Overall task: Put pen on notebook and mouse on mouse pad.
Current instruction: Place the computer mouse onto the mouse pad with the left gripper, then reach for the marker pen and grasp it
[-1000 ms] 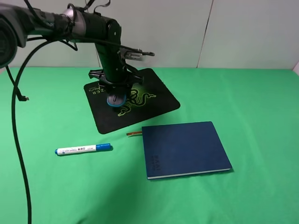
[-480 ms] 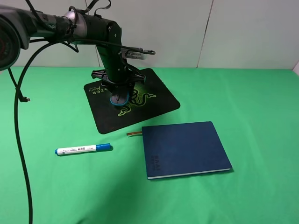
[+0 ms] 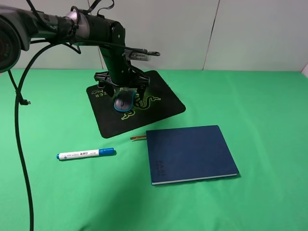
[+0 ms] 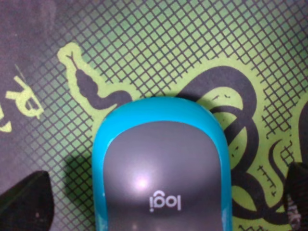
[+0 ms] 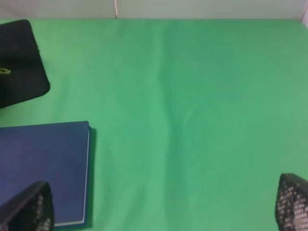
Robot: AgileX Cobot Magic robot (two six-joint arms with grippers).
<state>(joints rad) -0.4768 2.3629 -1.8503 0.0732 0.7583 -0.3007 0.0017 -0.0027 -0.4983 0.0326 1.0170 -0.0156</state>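
Note:
The grey mouse (image 3: 124,102) with teal sides rests on the black mouse pad (image 3: 161,105), over its green snake logo. My left gripper (image 3: 123,93) hangs just above it, open, with a finger on each side and neither touching. In the left wrist view the mouse (image 4: 161,168) fills the middle, and the dark fingertips (image 4: 24,202) stand wide apart. The pen (image 3: 85,153) lies flat on the green cloth, left of the navy notebook (image 3: 190,153). My right gripper (image 5: 159,207) is open and empty above the cloth beside the notebook (image 5: 43,163).
A green cloth (image 3: 250,106) covers the table up to a pale back wall. A black cable (image 3: 18,144) hangs down the left side. The notebook's brown ribbon (image 3: 138,138) sticks out toward the pad. A corner of the mouse pad (image 5: 19,62) shows in the right wrist view.
The left gripper carried the mouse slightly right over the pad, then spread its fingers and let go. The mouse now lies free on the pad. Pen and notebook have not moved.

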